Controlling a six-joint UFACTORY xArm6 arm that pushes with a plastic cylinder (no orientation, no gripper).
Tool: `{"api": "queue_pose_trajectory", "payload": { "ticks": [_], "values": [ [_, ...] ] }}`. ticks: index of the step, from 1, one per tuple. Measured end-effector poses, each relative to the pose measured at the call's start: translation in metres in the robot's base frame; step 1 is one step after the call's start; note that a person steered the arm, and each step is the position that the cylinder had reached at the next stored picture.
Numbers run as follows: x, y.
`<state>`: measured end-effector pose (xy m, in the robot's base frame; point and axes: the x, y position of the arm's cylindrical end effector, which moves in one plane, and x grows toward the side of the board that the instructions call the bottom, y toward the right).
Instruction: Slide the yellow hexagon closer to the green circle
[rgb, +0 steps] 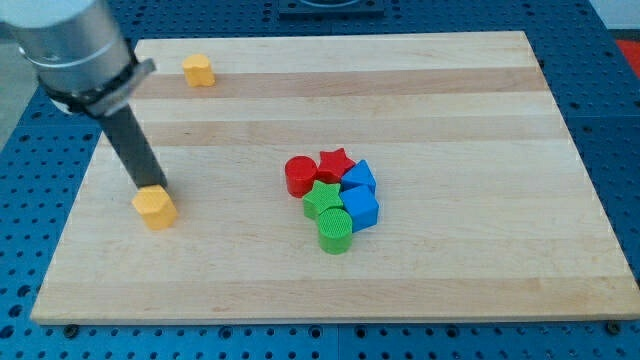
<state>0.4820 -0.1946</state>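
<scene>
Wooden board (450, 280) carries everything. We've got a tight cluster approx. mid-board: red cylinder (298, 176), red star (335, 162), two blue blocks (360, 195), green star (322, 198), and the green circle (335, 232) at the cluster's bottom edge. Yellow hexagon (155, 206) sits well apart, toward the view's left. Our rod has no jaws, nothing held; my tip (153, 187) touches the hexagon's far side. Another yellow block (199, 70) lies near the top edge. Judging progress: barely begun, most of the slide rightward is left.
</scene>
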Motion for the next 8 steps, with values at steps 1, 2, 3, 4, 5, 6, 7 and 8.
{"api": "queue_pose_trajectory", "payload": {
  "ticks": [1,2,3,4,5,6,7,8],
  "values": [
    [0.026,0.035],
    [0.034,0.038],
    [0.020,0.001],
    [0.020,-0.044],
    [0.037,-0.056],
    [0.040,-0.015],
    [0.040,0.045],
    [0.040,0.068]
  ]
}}
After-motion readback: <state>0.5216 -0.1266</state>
